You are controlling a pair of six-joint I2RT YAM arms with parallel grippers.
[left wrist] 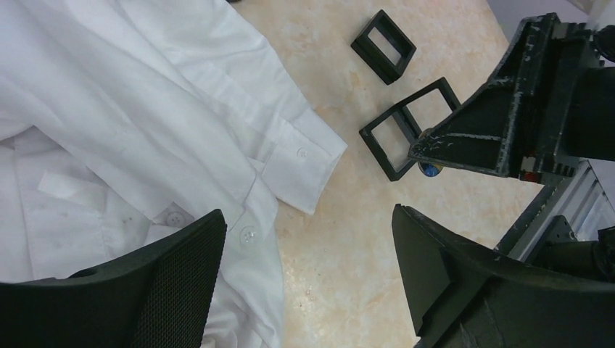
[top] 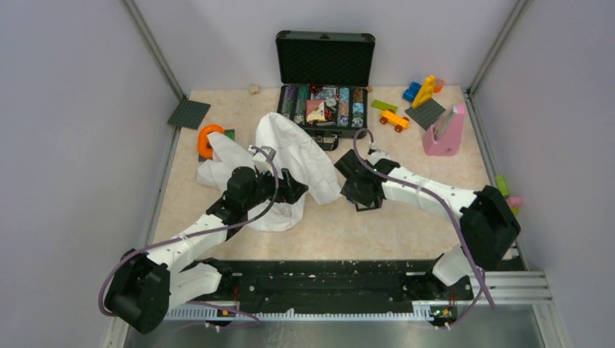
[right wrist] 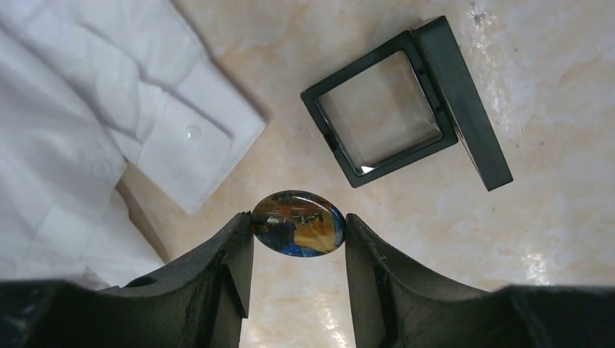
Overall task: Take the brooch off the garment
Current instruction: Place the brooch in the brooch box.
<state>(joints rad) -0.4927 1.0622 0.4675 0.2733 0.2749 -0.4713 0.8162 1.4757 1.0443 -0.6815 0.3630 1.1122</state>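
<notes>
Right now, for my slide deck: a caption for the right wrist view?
The brooch, pinched in the right jaws, clear of the white shirt, near a black frame.

Left arm (top: 190, 243) and right arm (top: 424, 194) are the same build: white shell links, black joint housings, bolted to black base rail (top: 319, 286). Purple cable (top: 355, 141) runs up each from the rail. Left gripper (left wrist: 308, 217): matte black wedge fingers (left wrist: 174, 283), mesh-textured face. Right gripper (right wrist: 299, 225): black, scuffed edges.

The glossy oval brooch (right wrist: 298, 223) is mottled blue, orange and brown (patches run together). Buttoned cloth shirt (right wrist: 80, 109): plain white. Square plastic frame (right wrist: 464, 101): black. Stone-look tabletop (right wrist: 551, 239): marbled beige.
</notes>
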